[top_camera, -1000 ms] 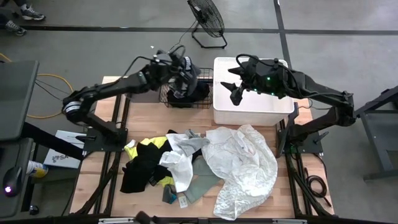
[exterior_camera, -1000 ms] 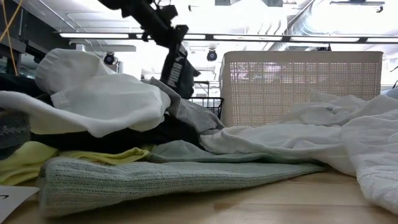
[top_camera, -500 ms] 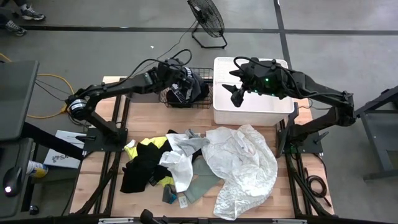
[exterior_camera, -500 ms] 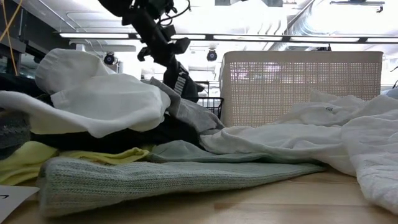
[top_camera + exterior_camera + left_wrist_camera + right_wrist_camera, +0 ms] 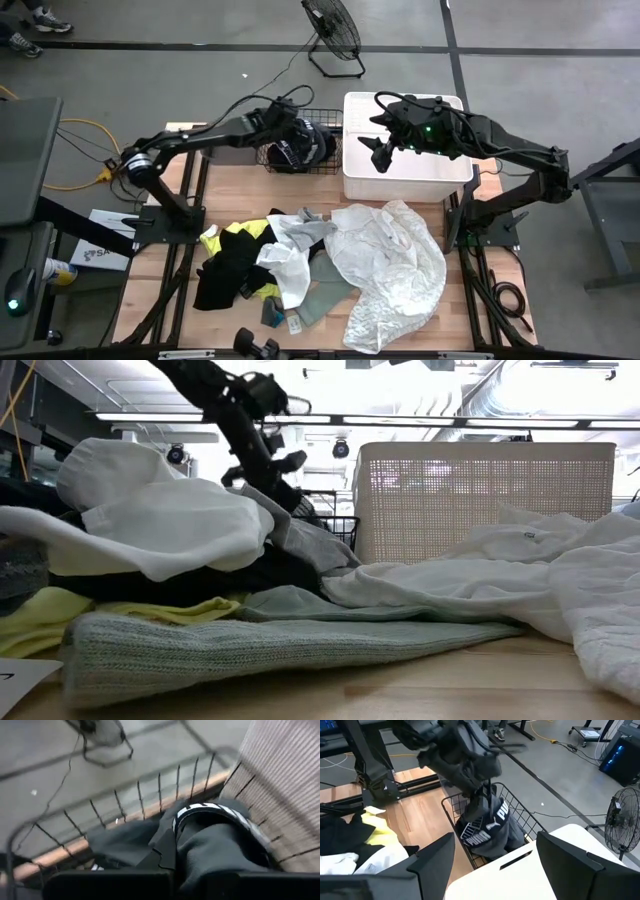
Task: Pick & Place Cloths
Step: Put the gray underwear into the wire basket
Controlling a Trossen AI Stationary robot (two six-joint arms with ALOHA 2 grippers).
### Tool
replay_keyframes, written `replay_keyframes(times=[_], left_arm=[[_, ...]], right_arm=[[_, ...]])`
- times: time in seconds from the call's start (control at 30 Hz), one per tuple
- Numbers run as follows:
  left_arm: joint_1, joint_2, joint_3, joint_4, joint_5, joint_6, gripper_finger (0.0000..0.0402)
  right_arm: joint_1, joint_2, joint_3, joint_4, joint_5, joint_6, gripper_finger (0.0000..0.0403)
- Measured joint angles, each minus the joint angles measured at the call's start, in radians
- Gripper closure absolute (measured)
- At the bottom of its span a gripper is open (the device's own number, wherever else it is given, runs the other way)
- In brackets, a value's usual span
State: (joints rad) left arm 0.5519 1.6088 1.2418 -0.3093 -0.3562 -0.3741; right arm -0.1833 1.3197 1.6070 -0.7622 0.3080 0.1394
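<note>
Left gripper [image 5: 479,784] — jaws clamped on black lettered garment [image 5: 487,827], lowered into wire basket [image 5: 328,118]. Right gripper [image 5: 383,152] over white tub [image 5: 455,172] — jaws wide, holding nothing.

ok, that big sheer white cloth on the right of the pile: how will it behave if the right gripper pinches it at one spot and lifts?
Likely floppy: the sheer white cloth lies in crumpled folds, so it should hang and trail. Probably light for its spread, since it looks thin. It overlaps the neighbouring white garment at the pile's middle, so it may drag that along.
</note>
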Motion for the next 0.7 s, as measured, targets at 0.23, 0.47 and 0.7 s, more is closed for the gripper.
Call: replay_keyframes(times=[0.23, 0.47, 0.7], left_arm=[[0.025, 0.072, 0.001, 0.004, 0.045, -0.036, 0.0401], [0.063, 0.127, 0.001, 0.001, 0.152, -0.073, 0.04], [0.07, 0.148, 0.001, 0.012, 0.193, -0.079, 0.0398]], right_arm=[[0.0, 0.0, 0.0, -0.016, -0.001, 0.0, 0.013], [0.0, 0.0, 0.0, -0.049, -0.001, 0.026, 0.013], [0.001, 0.0, 0.0, -0.051, -0.003, 0.042, 0.013]])
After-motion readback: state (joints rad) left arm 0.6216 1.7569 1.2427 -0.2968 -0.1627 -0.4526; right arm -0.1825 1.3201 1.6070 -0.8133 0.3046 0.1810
